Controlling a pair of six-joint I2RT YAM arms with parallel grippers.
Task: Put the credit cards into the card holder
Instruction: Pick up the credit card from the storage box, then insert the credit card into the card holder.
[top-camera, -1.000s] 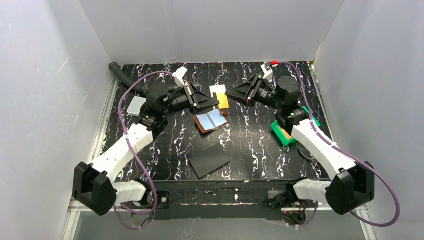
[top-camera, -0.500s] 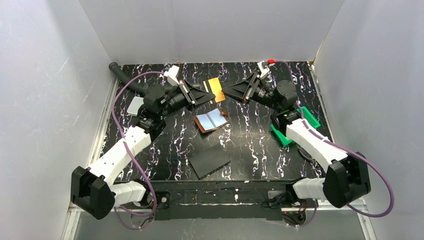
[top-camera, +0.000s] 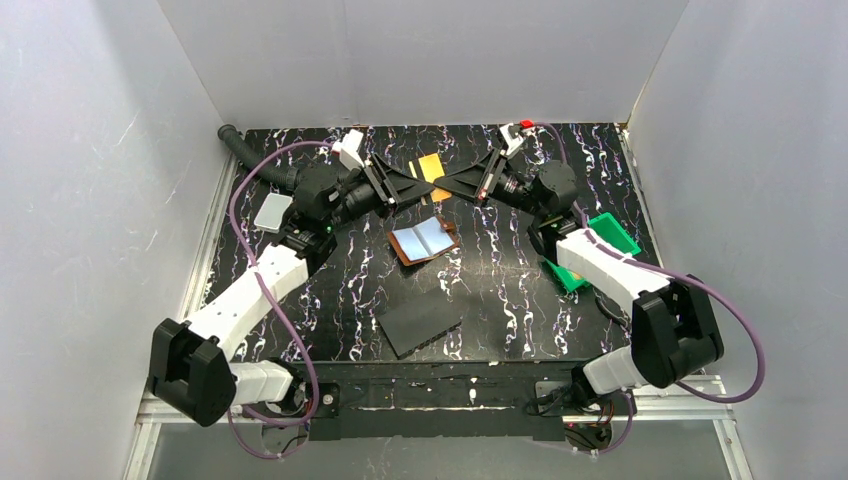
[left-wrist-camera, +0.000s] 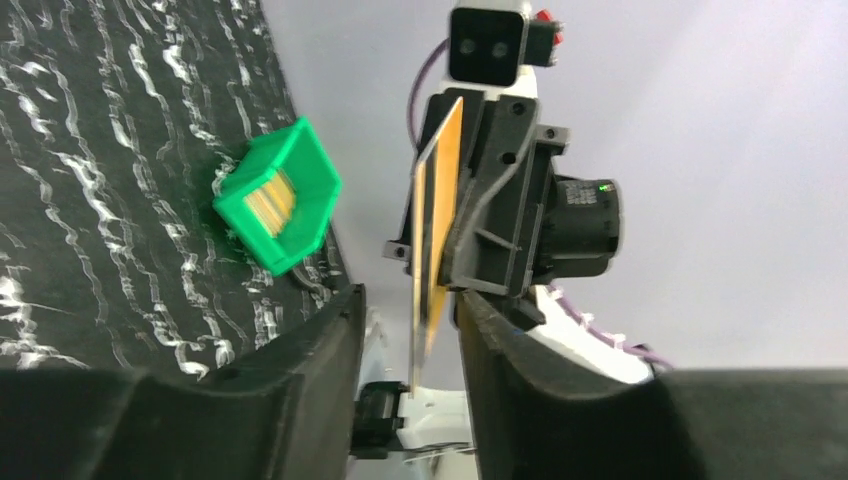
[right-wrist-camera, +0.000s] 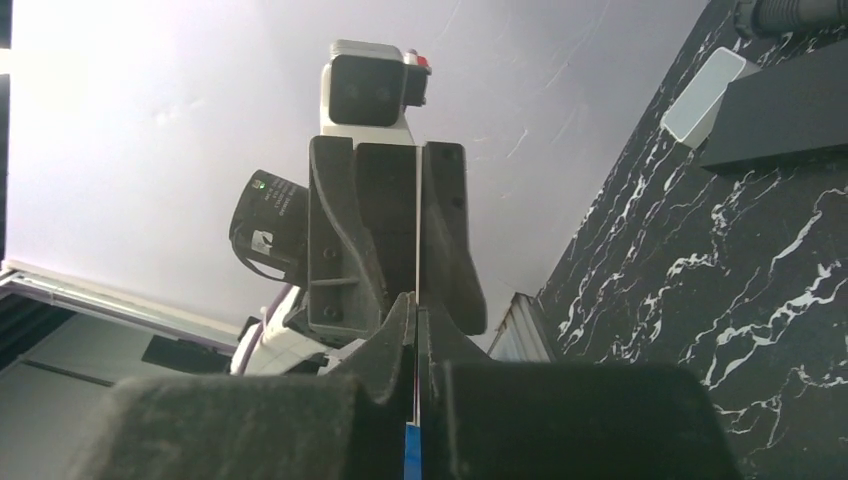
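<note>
An orange-yellow credit card (top-camera: 432, 165) hangs in the air above the back of the table, between both grippers. My right gripper (top-camera: 447, 183) is shut on it; in the right wrist view the thin card edge (right-wrist-camera: 416, 230) runs up from the pinched jaws (right-wrist-camera: 414, 305). My left gripper (top-camera: 418, 183) is open around the same card (left-wrist-camera: 440, 220), with a gap on each side of it in the left wrist view (left-wrist-camera: 410, 310). The brown card holder (top-camera: 424, 241) lies open on the table below, with light blue sleeve pages inside.
A green bin (top-camera: 600, 245) at the right holds more orange cards (left-wrist-camera: 270, 200). A dark grey slab (top-camera: 420, 322) lies near the front. A small pale box (top-camera: 272, 212) and a black hose (top-camera: 250, 160) are at the left.
Both grippers moved a little with the orange card. The right gripper shut on the card and the left gripper opened off it.
</note>
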